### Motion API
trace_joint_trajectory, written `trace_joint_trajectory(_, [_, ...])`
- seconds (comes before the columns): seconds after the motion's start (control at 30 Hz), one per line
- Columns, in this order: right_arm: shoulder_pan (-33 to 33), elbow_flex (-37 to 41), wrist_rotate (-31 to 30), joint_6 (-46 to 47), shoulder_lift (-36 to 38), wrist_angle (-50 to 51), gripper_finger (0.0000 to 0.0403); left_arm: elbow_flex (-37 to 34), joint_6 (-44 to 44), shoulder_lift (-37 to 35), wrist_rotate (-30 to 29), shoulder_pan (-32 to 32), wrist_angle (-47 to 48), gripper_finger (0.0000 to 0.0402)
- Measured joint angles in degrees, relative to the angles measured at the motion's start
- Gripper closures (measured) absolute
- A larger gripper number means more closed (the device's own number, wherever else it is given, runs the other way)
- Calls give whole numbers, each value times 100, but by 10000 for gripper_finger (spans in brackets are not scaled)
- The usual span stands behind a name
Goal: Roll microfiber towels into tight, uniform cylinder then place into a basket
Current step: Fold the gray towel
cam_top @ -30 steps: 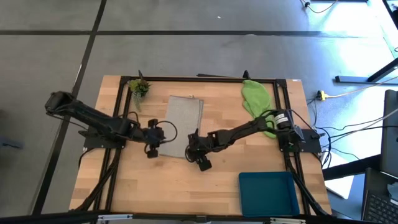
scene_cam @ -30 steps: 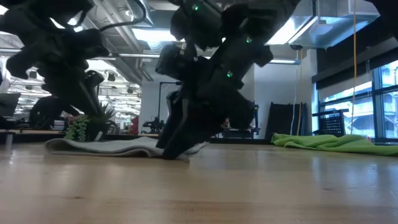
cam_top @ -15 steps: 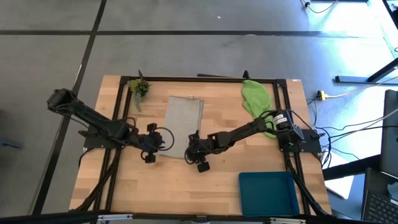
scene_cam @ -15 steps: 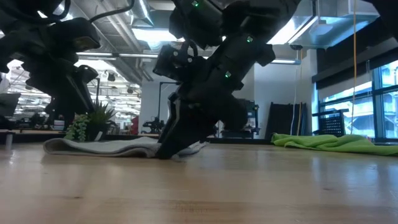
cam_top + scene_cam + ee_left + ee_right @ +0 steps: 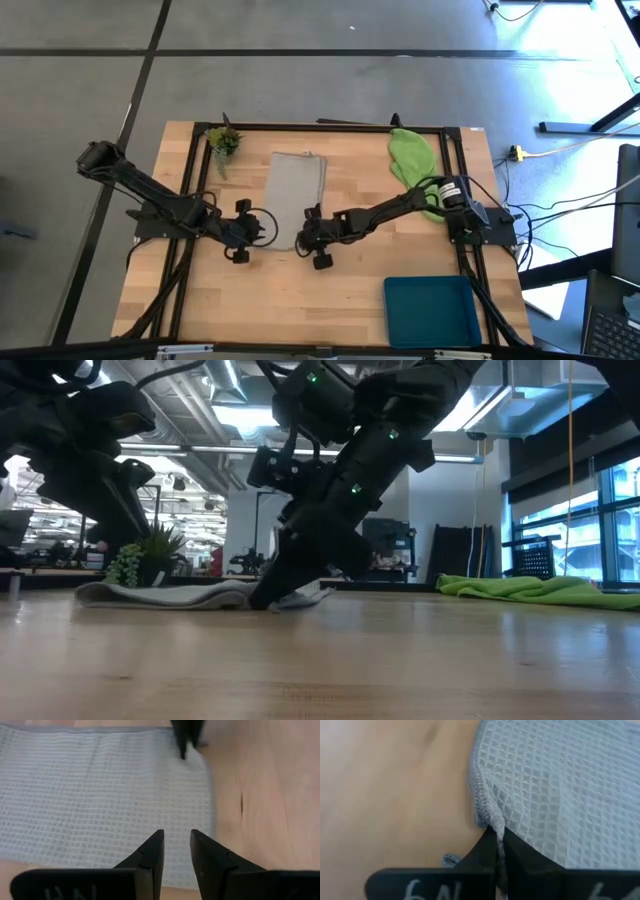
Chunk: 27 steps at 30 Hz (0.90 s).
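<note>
The pale grey towel [image 5: 297, 195] lies spread flat at the table's middle; the low view shows it as a low strip [image 5: 170, 595]. My right gripper [image 5: 306, 242] is shut on its near right corner, and its dark fingertips also show in the left wrist view [image 5: 186, 742]. My left gripper [image 5: 175, 840] stands open over the towel's near left part [image 5: 248, 232]; whether it touches the cloth I cannot tell. The lime green towel [image 5: 412, 160] lies bunched at the far right. The teal basket [image 5: 430, 310] sits at the near right. My right gripper pinches the grey towel's hemmed edge at its near right corner [image 5: 487, 820] between its two fingers. The fingers slant down from the table's right side. The corner [image 5: 305, 598] is raised slightly off the wood, while the rest of the towel lies flat.
A small leafy plant sprig [image 5: 223, 140] sits at the far left corner, just beyond the grey towel. A black frame [image 5: 320, 127] runs around the table. Bare wood [image 5: 300, 300] lies between the grey towel and the near edge, left of the basket.
My left gripper has swung a little toward the table's near edge, along the towel's left side. My right gripper has moved a little toward the far edge, turned slightly and shut on the towel's near right corner, which now stands a little off the wood.
</note>
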State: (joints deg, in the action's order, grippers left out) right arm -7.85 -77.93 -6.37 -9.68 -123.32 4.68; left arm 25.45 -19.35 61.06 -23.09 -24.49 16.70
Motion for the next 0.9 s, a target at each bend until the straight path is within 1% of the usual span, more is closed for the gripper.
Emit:
trace_joint_trajectory(0.17, [186,-9,-213,51,266,-15,394,0,168,0,-165,0,1,317])
trace_joint_trajectory(0.4, [637,-17,-247,326,390,-33,393,0,170,0,-177,2,1,317])
trace_joint_trajectory(0.5, [844,-17,-496,396,393,-38,393,0,170,0,-177,2,1,317])
trace_joint_trajectory(0.73, [1280,-17,-789,521,397,-73,393,0,173,0,-177,2,1,317])
trace_joint_trajectory(0.9, [1504,-20,-1203,517,406,-100,393,2,175,0,-177,2,3,317])
